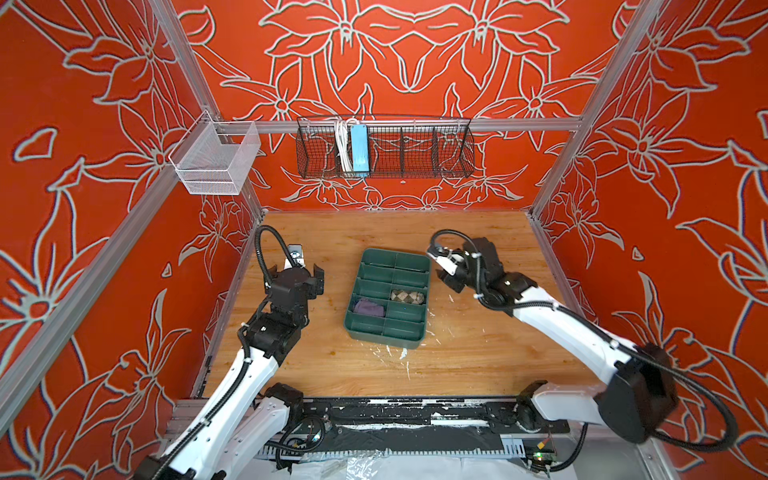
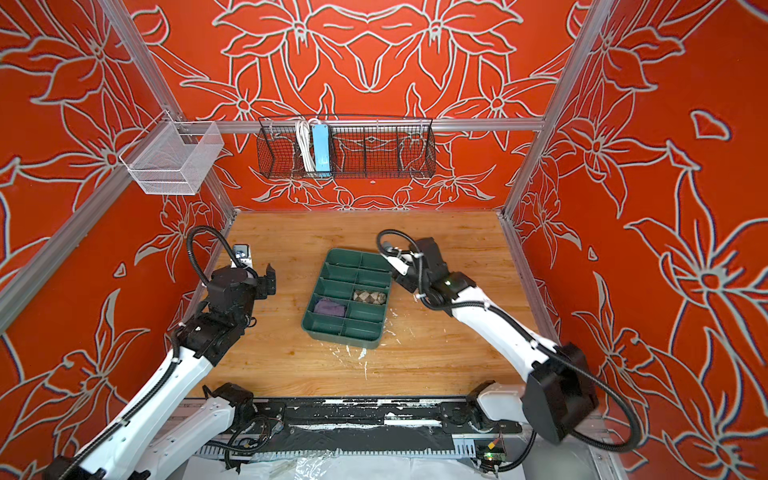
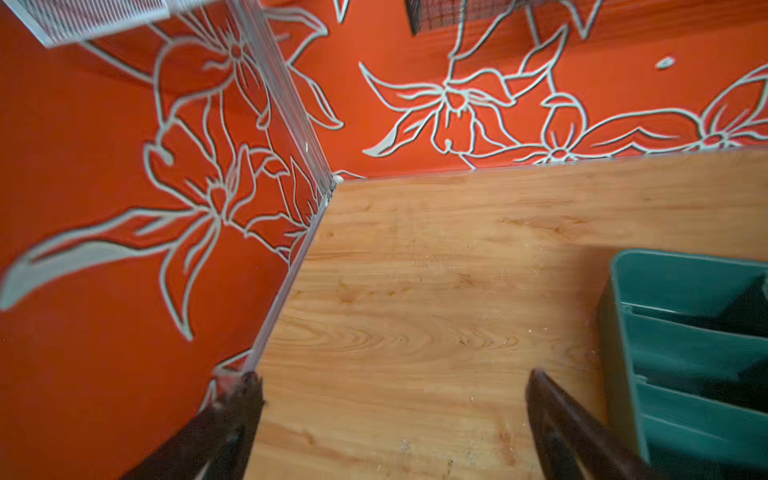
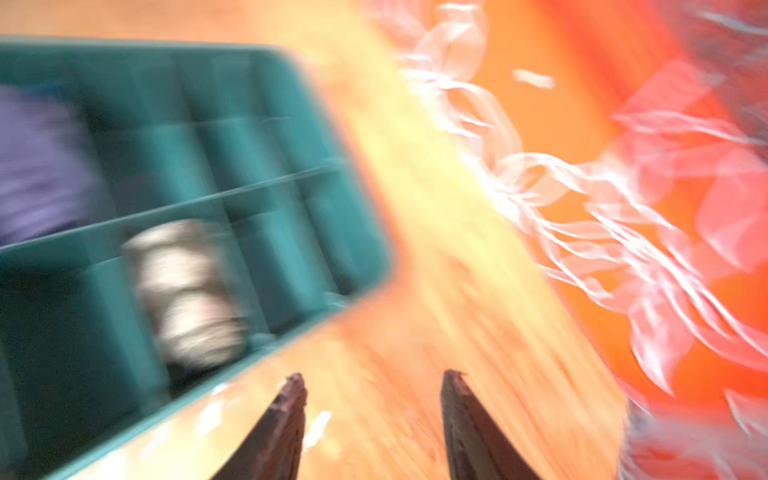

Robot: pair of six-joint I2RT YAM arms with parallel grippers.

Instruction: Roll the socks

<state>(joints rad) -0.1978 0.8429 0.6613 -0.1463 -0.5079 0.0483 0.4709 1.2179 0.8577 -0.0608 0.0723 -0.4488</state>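
Both socks lie rolled up inside the green divided tray (image 1: 384,337) in the middle of the table. The purple sock (image 1: 368,308) fills a left compartment and the beige-and-brown argyle sock (image 1: 407,296) a right one; both top views show them, purple (image 2: 329,308) and argyle (image 2: 369,297). My right gripper (image 1: 444,272) hovers off the tray's far right edge, open and empty. Its wrist view is blurred: fingers (image 4: 375,376) over bare wood, the argyle sock (image 4: 187,291) in the tray beside them. My left gripper (image 1: 313,282) stands wide open left of the tray, holding nothing (image 3: 395,376).
A black wire basket (image 1: 384,149) with a blue power strip hangs on the back wall. A white mesh bin (image 1: 216,160) hangs at the back left. Red patterned walls close in three sides. White flecks mark the wood in front of the tray.
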